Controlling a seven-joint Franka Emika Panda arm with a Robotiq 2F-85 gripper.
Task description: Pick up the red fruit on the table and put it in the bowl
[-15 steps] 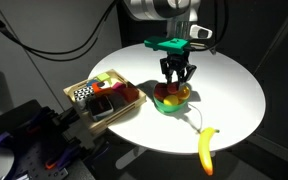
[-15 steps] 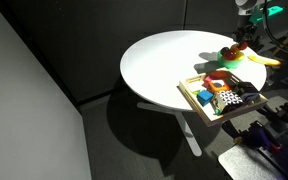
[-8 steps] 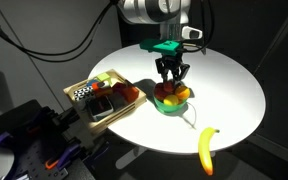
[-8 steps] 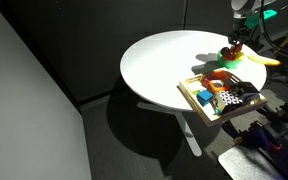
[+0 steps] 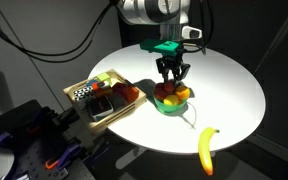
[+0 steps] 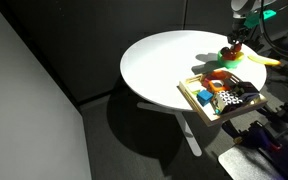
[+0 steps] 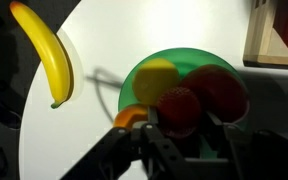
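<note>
Four pieces of fruit crowd the bowl in the wrist view: a yellow fruit, a larger red fruit, an orange piece at the near rim, and the red fruit in between. The gripper hangs right over the bowl with one finger on each side of the red fruit, spread to about its width. I cannot tell whether the fingers press on it or stand just clear.

In both exterior views the gripper points straight down, its tips just above the bowl's rim.

The bowl stands well inside the table, with wide bare white top around most of it. A wooden tray full of small items sits at the table's edge, near the bowl but apart from it. A banana lies close to the table's rim, apart from the bowl. In the wrist view the banana lies close to where the white top gives way to dark.
</note>
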